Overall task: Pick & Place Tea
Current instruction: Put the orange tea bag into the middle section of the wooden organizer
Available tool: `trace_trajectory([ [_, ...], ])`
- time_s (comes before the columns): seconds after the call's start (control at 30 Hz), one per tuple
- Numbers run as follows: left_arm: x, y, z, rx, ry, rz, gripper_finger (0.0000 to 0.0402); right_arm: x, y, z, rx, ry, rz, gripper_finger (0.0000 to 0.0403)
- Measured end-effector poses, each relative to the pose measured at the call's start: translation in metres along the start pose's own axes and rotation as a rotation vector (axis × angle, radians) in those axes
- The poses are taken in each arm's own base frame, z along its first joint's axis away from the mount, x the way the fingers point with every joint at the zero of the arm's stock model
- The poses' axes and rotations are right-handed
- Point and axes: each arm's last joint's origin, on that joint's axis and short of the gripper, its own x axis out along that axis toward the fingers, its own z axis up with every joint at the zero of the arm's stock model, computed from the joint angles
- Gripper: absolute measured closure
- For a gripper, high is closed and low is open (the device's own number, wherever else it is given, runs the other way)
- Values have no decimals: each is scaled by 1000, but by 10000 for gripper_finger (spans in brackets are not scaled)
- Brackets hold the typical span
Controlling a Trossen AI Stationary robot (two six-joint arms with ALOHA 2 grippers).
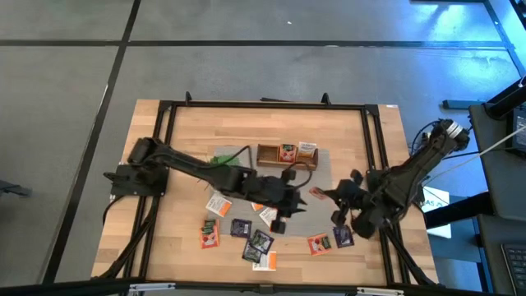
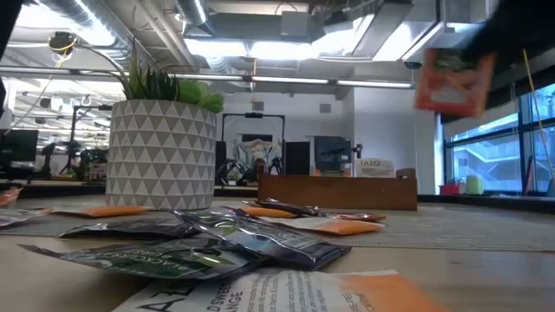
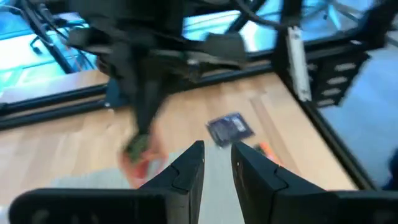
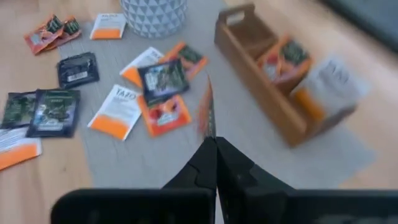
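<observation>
While most tea sachets (image 1: pixel 246 237) lie scattered on the bench toward its front edge, you have one orange sachet (image 4: pixel 206 111) pinched edge-on in the right gripper (image 4: pixel 215 144), lifted above the grey mat (image 4: pixel 249 134) near the wooden box (image 4: pixel 283 81). Your left gripper (image 3: pixel 216 163) hovers parted, holding nothing.

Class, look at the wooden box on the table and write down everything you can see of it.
The wooden box is brown, long, low and open-topped, with three compartments and a raised handle at one end. It stands upright on the grey mat, beside the potted plant. The compartment nearest the plant looks empty; the middle holds orange-red sachets, the far one white-and-orange sachets. Nothing else touches it.
</observation>
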Motion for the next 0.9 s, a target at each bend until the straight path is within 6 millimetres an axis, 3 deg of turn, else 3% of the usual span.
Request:
trace_trajectory([
  [0.2,-25,-23,-19,-58,-92,-17,323,14,-8,37,-189,-8,-33,400],
  [0.53,-63,-51,-62,-129,-244,45,320,62,-41,87,-320,-20,-55,400],
  [0.73,-77,-54,-63,-140,-263,102,324,92,-66,100,-357,51,-72,400],
  [0.9,-76,-54,-64,-103,-244,111,323,126,-79,101,-358,120,-117,400],
])
